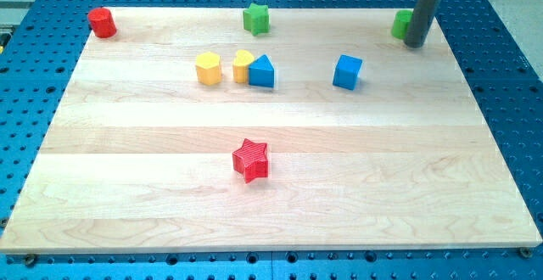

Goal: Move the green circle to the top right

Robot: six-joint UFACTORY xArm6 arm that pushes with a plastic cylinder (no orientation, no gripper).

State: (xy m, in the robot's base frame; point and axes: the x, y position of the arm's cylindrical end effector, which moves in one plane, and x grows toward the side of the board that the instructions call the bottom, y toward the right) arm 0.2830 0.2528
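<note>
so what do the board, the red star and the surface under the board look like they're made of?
Board: looks like pale wood, matte, with visible grain and joined planks.
Red star: probably plastic, maybe 3D printed; fine ridges line its top and the colour is uniform.
Surface under the board: blue, with a regular grid of holes; likely painted or anodised metal, but I can't confirm.
My tip is beside the green block.

Tabletop: light wood board on a blue perforated base, eight blocks on it.

We see the tabletop [280, 212] carrying a red cylinder [102, 22] at the view's top left, a green star [256, 18] top centre, and a green circle [402, 24] top right, partly hidden behind my tip [414, 44]. Mid-board: a yellow block [208, 68], a second yellow block [242, 64] touching a blue triangle [262, 72], and a blue cube [346, 71] well apart. A red star [250, 159] sits lower centre.
</note>
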